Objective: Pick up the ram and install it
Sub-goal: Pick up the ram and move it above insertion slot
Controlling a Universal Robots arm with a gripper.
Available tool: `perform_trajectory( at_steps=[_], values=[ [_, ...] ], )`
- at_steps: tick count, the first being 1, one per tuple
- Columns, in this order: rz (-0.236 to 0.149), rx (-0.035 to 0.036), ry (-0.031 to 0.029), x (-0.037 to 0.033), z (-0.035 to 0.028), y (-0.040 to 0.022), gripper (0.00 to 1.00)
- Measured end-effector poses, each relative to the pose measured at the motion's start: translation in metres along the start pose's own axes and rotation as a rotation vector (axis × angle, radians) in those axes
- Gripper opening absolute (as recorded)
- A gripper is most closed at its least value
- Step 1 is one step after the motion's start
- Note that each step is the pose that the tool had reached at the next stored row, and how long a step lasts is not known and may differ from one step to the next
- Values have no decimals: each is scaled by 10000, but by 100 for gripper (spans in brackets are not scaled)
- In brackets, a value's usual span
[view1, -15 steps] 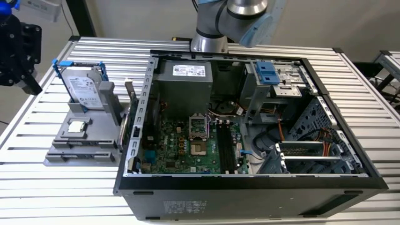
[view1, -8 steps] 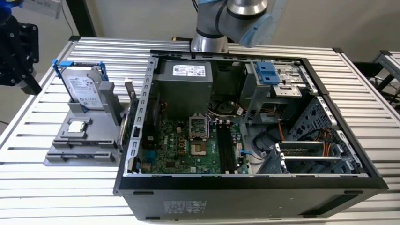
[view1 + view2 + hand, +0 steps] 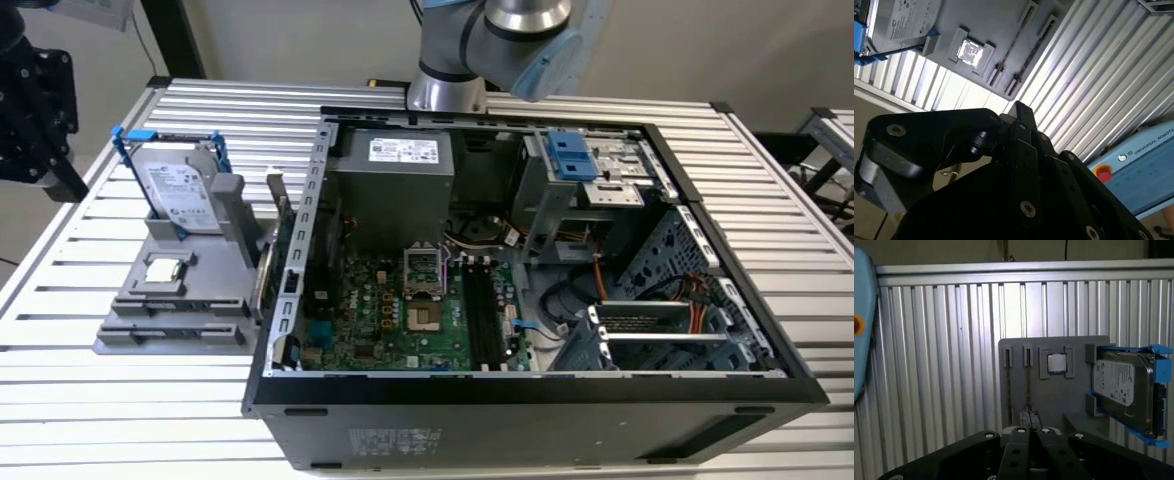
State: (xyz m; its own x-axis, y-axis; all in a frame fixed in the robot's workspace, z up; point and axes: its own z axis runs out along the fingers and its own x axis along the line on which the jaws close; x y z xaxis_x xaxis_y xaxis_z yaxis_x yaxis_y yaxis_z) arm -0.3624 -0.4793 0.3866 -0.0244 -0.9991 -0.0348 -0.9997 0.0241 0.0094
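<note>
**Claw pinched closed and empty; ram standing in its grey holder**

In the first wrist view the claw (image 3: 1029,419) is nearest, its black fingers drawn tip to tip with nothing between them. Ahead of the tips and well apart from them, a grey holder (image 3: 1054,400) lies on the slatted aluminium table (image 3: 944,365). The ram (image 3: 1028,385) stands on edge in one of the holder's slots, a thin dark strip almost in line with the claw. A second such strip sits just beside it. Off to one side of the claw are a processor chip (image 3: 1056,362) and a hard drive (image 3: 1124,390) in blue rails.

In the second wrist view the claw (image 3: 1018,107) is seen side-on, tips together. Beyond it the holder (image 3: 984,20) carries the ram (image 3: 1012,44), the chip (image 3: 970,51) and the drive (image 3: 909,20).

In the exterior view the open computer case (image 3: 534,420) is nearest, its motherboard (image 3: 387,310) exposed. The arm (image 3: 481,40) rises behind the case. The holder (image 3: 147,300), with the drive (image 3: 178,188) and chip (image 3: 166,268), sits outside the case at the exterior view's left.
</note>
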Motion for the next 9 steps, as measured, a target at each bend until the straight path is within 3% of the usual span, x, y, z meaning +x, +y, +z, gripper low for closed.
perform_trajectory(
  at_steps=[9],
  values=[
    [-1017,-36,9,0,3,0,0]
  ],
)
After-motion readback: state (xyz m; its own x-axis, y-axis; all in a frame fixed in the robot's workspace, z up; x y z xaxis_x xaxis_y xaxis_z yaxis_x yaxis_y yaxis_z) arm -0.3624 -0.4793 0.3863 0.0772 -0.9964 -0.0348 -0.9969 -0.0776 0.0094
